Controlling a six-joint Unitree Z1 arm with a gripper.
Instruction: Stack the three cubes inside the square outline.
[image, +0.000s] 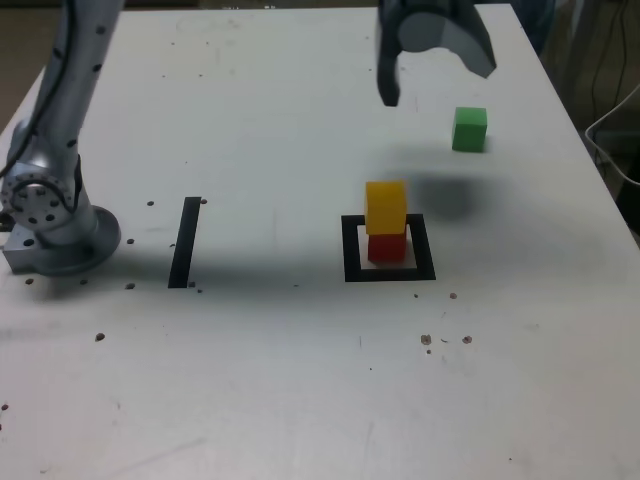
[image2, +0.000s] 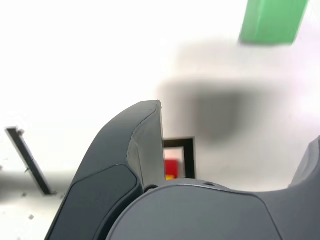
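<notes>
A white table (image: 300, 380) fills the exterior view. The gripper (image: 435, 70) hangs in the air over the far part of the table, its jaws spread wide and holding nothing. The green cube (image: 469, 129) sits on the table near the gripper, toward the exterior view's right, apart from both jaws. Nearer the camera, the yellow cube (image: 386, 207) stands on the red cube (image: 387, 247), and the red cube rests inside the square outline (image: 351, 250). That stack is well apart from the gripper.

Toward the exterior view's left lie a straight black strip (image: 184, 243) and the arm's grey base (image: 50, 215). Small dark specks dot the tabletop. A white cable (image: 610, 130) hangs beyond the table's edge at the exterior view's right.

In the wrist view, the green cube (image2: 272, 21) appears beyond the open jaws, with the outline (image2: 189, 155) and red cube (image2: 171, 166) partly hidden behind one jaw.
</notes>
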